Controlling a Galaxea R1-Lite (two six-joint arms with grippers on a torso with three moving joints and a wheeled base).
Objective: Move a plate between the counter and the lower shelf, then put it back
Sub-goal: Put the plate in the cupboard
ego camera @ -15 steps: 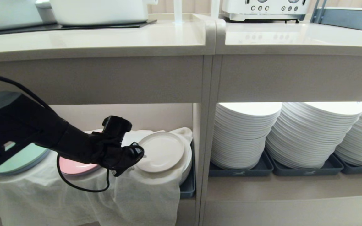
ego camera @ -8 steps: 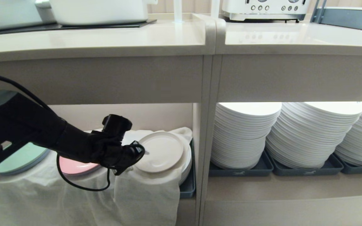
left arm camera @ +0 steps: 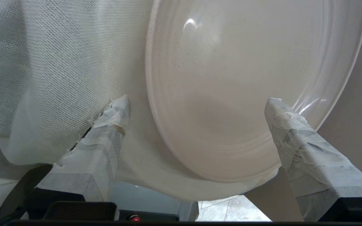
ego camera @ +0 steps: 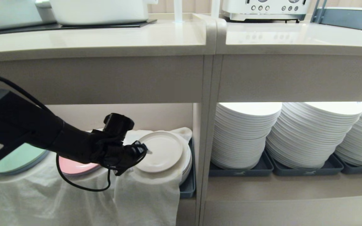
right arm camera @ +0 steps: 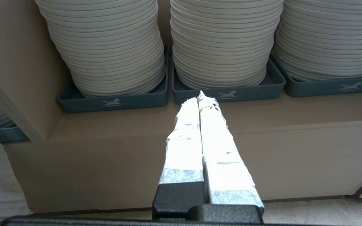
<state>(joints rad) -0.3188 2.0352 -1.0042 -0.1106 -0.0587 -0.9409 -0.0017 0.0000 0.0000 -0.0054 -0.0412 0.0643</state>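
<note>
One small round matte cream plate [ego camera: 161, 152] with a low upright rim and faint concentric rings is seen lying on the white draped cloth [ego camera: 143, 194] in the lower shelf [ego camera: 143, 114], right of a pink plate [ego camera: 74, 166]. The left hand [ego camera: 143, 150] is spread at its near-left edge, nothing pinched; the right hand [right arm camera: 201, 97] is pressed together.

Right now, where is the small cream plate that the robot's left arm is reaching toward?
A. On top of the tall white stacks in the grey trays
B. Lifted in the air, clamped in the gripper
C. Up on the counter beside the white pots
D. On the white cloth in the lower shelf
D. The plate lies on the white cloth in the lower shelf, and the left gripper stands open around its edge without clamping it.
</note>
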